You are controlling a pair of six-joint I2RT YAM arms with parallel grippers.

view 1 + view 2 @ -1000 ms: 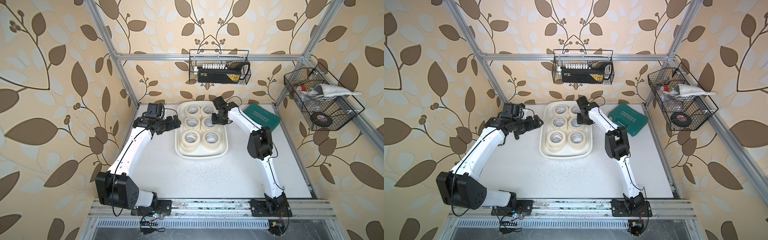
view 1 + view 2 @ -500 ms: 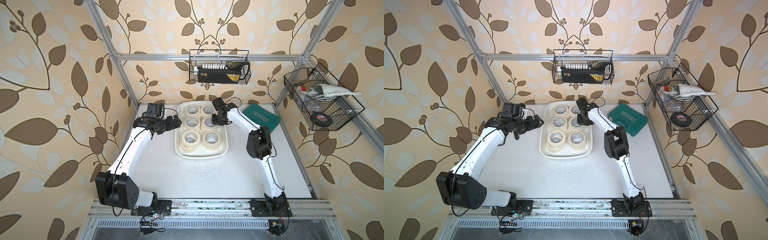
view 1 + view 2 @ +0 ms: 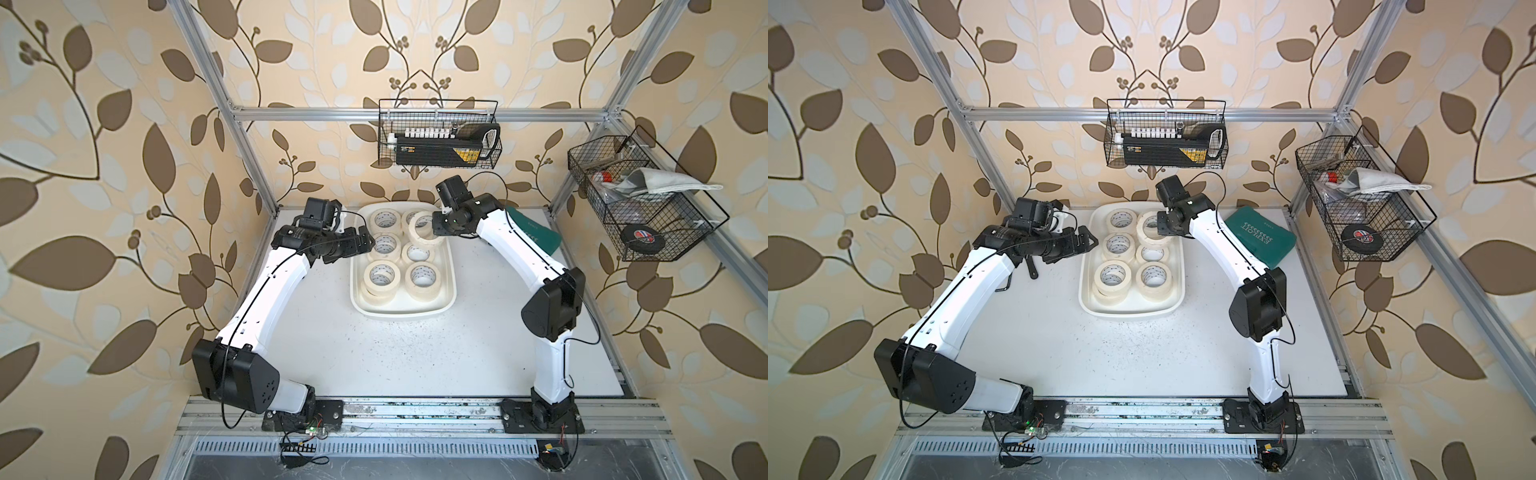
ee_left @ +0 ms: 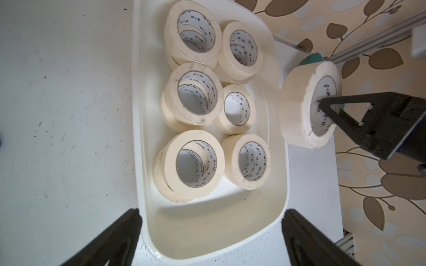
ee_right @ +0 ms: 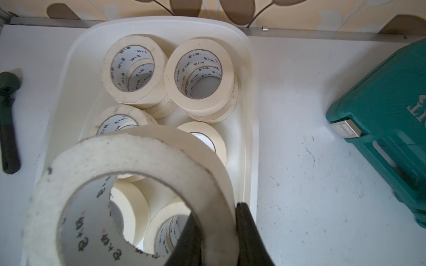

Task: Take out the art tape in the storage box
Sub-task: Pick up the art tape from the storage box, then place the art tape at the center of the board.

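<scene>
Cream tape roll (image 5: pixel 129 156), its white printed core showing, hung tilted over the white tub (image 3: pixel 446 286), its wall clamped in the right gripper (image 5: pixel 219 237). The left gripper (image 4: pixel 212 215) waited beside the tub, jaws wide apart.

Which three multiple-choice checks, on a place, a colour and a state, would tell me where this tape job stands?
1. Where is the case?
A. In the box
B. On the table, beside the box
C. In a basket

2. What colour is the lifted roll?
A. Black
B. Teal
C. Cream

3. How is the right gripper?
A. Open
B. Shut on the lifted roll
C. Out of view

Key:
1 B: it lies flat on the table, apart from the box.
2 C: its wall and face are cream.
3 B: its fingers pinch the roll's wall, one inside the core.
</scene>
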